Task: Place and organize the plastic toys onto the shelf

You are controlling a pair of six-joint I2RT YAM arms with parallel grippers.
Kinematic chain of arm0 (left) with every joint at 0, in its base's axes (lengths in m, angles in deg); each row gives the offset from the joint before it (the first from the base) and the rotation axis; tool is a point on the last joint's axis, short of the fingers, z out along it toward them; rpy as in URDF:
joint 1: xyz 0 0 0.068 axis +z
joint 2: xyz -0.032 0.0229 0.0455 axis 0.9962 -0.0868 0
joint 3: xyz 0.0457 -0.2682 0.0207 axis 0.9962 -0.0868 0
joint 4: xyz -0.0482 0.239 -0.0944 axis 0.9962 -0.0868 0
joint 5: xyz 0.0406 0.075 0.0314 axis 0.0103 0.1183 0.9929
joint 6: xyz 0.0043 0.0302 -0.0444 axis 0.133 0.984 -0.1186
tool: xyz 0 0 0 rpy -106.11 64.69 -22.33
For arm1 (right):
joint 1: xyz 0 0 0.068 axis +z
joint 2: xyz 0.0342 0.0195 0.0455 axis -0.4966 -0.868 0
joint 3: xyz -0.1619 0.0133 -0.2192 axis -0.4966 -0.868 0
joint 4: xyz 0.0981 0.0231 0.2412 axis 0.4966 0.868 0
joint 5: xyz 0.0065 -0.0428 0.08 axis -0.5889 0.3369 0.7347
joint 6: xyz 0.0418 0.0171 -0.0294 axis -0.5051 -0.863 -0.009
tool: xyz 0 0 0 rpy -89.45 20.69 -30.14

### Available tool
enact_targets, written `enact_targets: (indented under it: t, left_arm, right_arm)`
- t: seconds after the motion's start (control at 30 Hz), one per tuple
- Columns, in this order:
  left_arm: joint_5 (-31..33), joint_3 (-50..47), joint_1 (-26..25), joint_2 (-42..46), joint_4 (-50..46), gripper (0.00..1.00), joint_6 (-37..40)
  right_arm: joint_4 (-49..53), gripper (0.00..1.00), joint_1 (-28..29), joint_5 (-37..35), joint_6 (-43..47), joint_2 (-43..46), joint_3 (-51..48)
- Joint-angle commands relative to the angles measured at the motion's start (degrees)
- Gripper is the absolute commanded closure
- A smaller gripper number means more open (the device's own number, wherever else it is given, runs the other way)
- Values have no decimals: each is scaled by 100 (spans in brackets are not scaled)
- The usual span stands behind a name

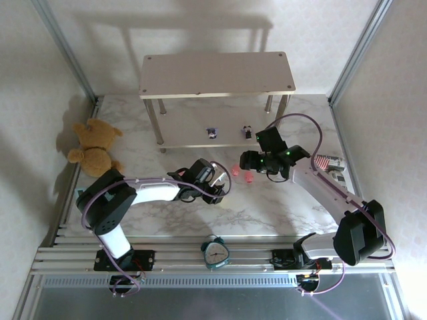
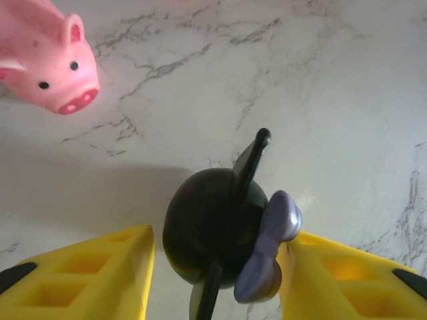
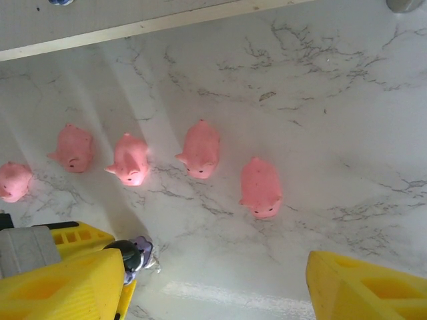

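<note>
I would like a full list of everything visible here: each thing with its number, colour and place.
shelf: one, beige boards on silver legs, far side of the table.
pink pigs: five, pink, on the table before the shelf.
dark figurines: three, black with purple; two on the shelf's lower board, one between the fingers of the left gripper.
teddy bear: one, brown, left edge of the table.
alarm clock: one, teal, near edge, between the arm bases.
striped object: one, reddish and white, right edge; too small to identify.
left gripper: one, yellow fingers beside a figurine; grip unclear.
right gripper: one, yellow fingers, open, above the pigs.
</note>
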Motion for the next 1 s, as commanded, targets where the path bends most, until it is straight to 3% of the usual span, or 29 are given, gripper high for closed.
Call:
enact_targets:
  t: [0.0, 0.3, 0.63, 0.97]
  left_arm:
    - [-164, 207, 48, -114, 36, 52, 128]
    - [83, 155, 47, 40, 149, 71, 324]
    - [187, 161, 235, 471, -221, 71, 856]
    - [326, 377, 1595, 1332, -1088, 69, 1524]
  right_arm:
    - [-18, 27, -50, -62, -67, -43, 12]
    - [-36, 27, -68, -68, -67, -110, 14]
    - [-72, 27, -61, -26, -48, -138, 22]
    - [-181, 27, -60, 27, -54, -67, 4]
